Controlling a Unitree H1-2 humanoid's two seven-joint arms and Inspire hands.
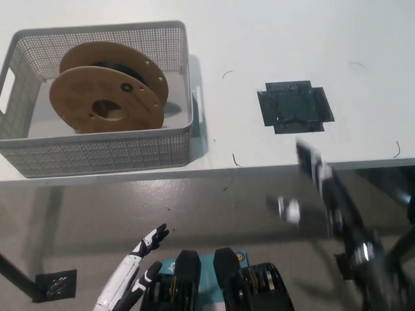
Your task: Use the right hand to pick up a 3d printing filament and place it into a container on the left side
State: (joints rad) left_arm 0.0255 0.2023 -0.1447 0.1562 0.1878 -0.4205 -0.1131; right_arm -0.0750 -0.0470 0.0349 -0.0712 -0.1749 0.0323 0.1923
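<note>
The filament spool (107, 97), a brown cardboard reel with dark filament, stands on edge inside the grey mesh basket (97, 154) at the table's left. My black right hand (334, 210) is a motion-blurred streak at the lower right, in front of the table's edge and well away from the basket; nothing is seen in it. My white left hand (133, 272) rests low at the lower left, open, with its fingers apart and holding nothing.
A dark square tape patch (295, 107) marks the white table (259, 52) to the right of the basket. The table's front edge (194, 173) crosses the picture, with grey floor below it and a dark floor mark (55, 284) at the bottom left.
</note>
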